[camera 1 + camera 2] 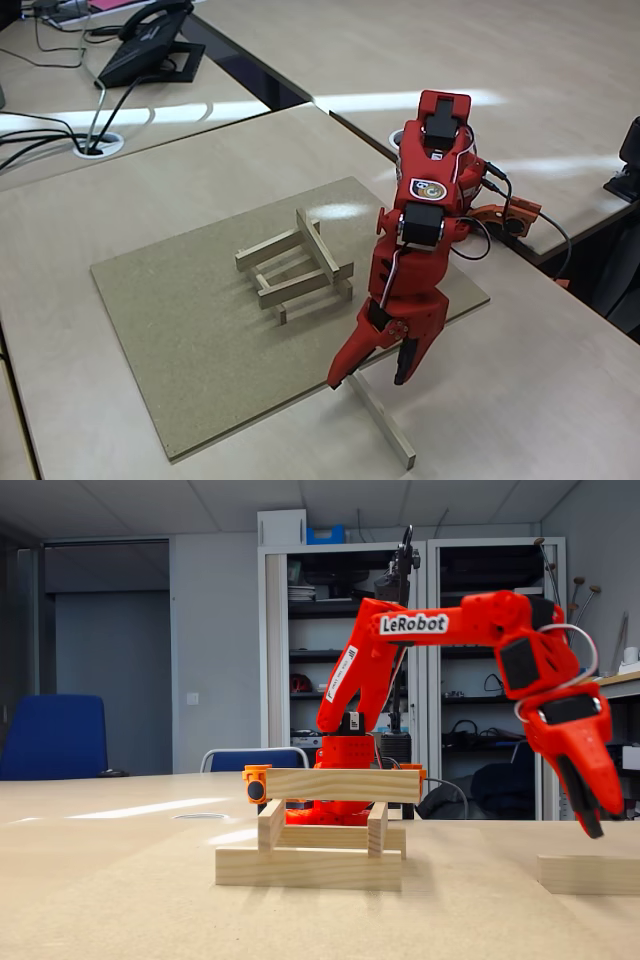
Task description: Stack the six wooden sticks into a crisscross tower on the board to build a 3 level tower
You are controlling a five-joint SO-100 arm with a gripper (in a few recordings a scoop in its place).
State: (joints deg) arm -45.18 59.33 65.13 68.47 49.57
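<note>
On the tan board point(180, 340) stands the tower point(295, 265): two crossed levels of two pale wooden sticks each, with a single stick point(318, 243) laid across the top. From the low fixed view this top stick point(340, 784) rests level on the pair below. Another stick point(383, 420) lies flat on the desk just off the middle of the board's front edge, and its side shows low down in the other view point(590, 873). My red gripper point(368, 380) hangs open over that stick's end nearest the board, fingers pointing down, holding nothing. Side-on, the gripper point(592, 825) hovers a little above it.
The arm's base point(440, 150) sits behind the board's right edge, with an orange part and cables point(510, 215) beside it. A desk phone point(150, 40) and a cable port point(100, 145) are at the far left. The desk's edge runs along the right.
</note>
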